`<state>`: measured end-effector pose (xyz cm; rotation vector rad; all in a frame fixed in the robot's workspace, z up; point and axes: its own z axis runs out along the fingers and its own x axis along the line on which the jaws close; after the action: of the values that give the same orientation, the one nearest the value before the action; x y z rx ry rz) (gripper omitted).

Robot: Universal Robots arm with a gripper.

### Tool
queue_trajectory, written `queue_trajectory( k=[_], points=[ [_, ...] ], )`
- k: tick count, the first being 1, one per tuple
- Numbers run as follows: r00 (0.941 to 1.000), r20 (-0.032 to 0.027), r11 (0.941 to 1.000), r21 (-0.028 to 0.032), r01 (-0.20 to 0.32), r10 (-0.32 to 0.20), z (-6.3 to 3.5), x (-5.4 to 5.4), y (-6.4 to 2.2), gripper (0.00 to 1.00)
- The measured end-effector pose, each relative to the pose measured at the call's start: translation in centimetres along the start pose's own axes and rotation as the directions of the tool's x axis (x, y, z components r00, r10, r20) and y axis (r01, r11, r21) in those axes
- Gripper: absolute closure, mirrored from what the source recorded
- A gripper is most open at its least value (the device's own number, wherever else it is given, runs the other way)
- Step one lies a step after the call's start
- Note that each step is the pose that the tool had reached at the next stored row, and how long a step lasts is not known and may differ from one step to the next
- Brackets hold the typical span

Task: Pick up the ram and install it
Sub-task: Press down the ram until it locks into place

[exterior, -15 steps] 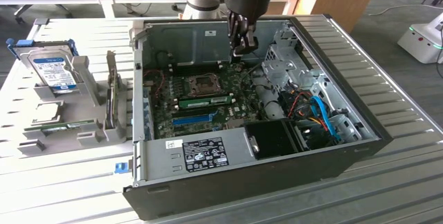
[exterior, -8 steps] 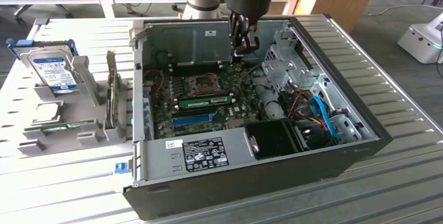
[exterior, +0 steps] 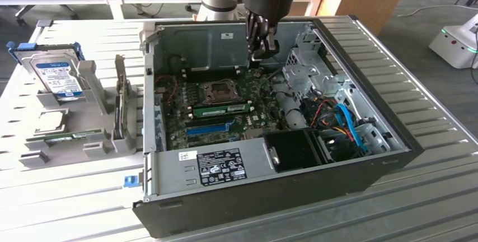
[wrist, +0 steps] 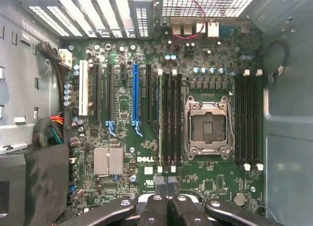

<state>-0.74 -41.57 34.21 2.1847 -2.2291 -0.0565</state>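
Note:
My gripper [exterior: 261,55] hangs inside the open computer case [exterior: 388,158], above the far part of the motherboard [exterior: 224,113], with its fingers shut and nothing visible between them. In the wrist view the shut gripper [wrist: 166,183] looks straight down at the board. One green ram [exterior: 223,108] stands seated in a slot beside the CPU socket [exterior: 221,89]; from above it shows as a pale edge [wrist: 160,118] in the slot row beside the socket [wrist: 208,128]. Another green ram [exterior: 73,136] lies in a grey holder on the table at the exterior view's left.
A silver hard drive with a blue label [exterior: 60,79] stands in a grey rack at the exterior view's left. A blue slot [wrist: 135,96], a heatsink [wrist: 108,161] and cable bundles [wrist: 54,130] sit on the board. Drive cages and blue cables [exterior: 347,124] fill the case's right side.

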Motion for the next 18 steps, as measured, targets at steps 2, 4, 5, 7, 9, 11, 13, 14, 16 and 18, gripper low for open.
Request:
queue_trajectory(
  k=[2,4,5,7,9,11,13,14,16,18],
  points=[
    [1.0,0.0,1.0,-0.0013,0.0,0.0,0.0,0.0,-0.06,0.89],
    [1.0,-0.0001,1.0,-0.0055,0.0,0.0,0.0,-0.01,-0.26,0.89],
    [1.0,-0.0001,1.0,-0.0069,0.0,0.0,-0.01,-0.01,-0.37,0.89],
    [1.0,-0.0002,1.0,-0.009,0.0,0.0,-0.01,-0.01,-0.56,0.89],
    [1.0,-0.0003,1.0,-0.01,0.0,0.0,-0.01,-0.01,-0.74,0.89],
    [1.0,-0.0002,0.9999,-0.01,0.0,0.0,0.0,-0.02,-0.78,0.89],
    [1.0,-0.0002,0.9999,-0.0101,0.0,0.0,0.0,-0.02,-0.78,0.89],
    [1.0,-0.0002,0.9999,-0.0101,0.0,0.0,0.0,-0.02,-0.78,0.89],
    [1.0,0.0,0.9999,-0.0101,0.0,0.0,0.03,-0.02,-0.78,0.89],
    [1.0,0.0001,1.0,-0.01,0.0,0.0,0.16,0.0,-0.79,0.89]
  ],
)
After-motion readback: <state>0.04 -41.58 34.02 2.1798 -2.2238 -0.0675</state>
